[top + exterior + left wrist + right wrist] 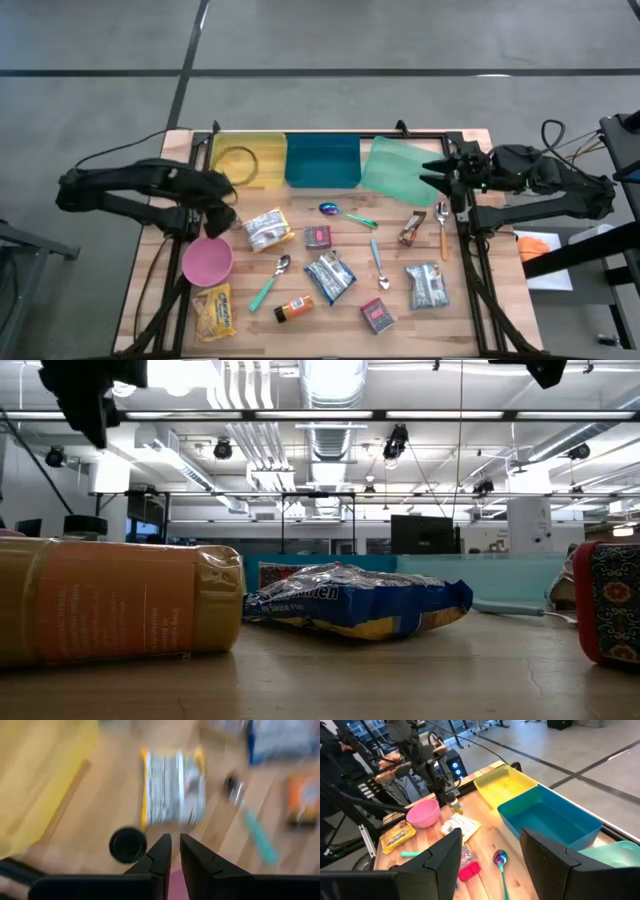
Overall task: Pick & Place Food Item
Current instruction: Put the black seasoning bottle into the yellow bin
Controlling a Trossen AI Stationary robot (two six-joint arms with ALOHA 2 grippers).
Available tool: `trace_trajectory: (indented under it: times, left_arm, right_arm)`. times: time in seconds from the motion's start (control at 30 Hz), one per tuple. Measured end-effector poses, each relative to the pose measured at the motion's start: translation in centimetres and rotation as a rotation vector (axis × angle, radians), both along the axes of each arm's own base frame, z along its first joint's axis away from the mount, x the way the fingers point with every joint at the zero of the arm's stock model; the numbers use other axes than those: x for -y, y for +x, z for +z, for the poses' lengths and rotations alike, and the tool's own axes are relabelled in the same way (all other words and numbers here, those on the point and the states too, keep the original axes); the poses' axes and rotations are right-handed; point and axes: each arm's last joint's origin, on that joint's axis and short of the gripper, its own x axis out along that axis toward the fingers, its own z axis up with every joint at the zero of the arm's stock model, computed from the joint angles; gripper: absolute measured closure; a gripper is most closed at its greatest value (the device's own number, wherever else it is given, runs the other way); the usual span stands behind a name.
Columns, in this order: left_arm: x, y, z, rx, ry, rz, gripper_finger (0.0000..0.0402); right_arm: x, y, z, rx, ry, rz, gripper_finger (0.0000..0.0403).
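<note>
With nothing picked yet, I hold my left gripper (222, 208), fingers pressed almost together and empty, above the pink bowl (207, 261), the striped snack packet (267, 230) just ahead, so next I must spread, drop and close on it, while my right gripper (438, 172) waits half-spread over the green bin (392, 168).

My 2 arms are matte black, built of rounded segments with bulky joint housings. Left gripper (222, 213): 2 flat, tapered black fingers (157, 857) on a black crossbar. Right gripper (440, 172): 2 broad, angular black fingers (445, 857), same finish. Thin black cables loop off both arms, near the shoulders.
</note>
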Motion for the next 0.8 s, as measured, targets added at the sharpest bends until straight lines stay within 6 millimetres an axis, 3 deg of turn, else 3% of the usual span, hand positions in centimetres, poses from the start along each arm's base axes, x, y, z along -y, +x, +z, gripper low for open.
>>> trace_trajectory:
  times: [0.27, 0.5, 0.8]
  left_arm:
    - [-0.1, 2.7, -0.2, -0.258, 0.064, -0.199, 0.0311]
    - [-0.2, 2.9, -0.3, -0.271, 0.127, -0.212, 0.0209]
    - [-0.1, 2.8, -2.6, -0.283, 0.081, -0.195, 0.0085]
  right_arm:
    - [0.0, 0.1, -0.4, -0.016, -0.001, 0.001, 0.0206]
    - [0.0, 0.3, -1.1, -0.043, -0.004, 0.003, 0.0206]
    - [0.0, 0.4, -1.4, -0.057, -0.016, 0.010, 0.0206]
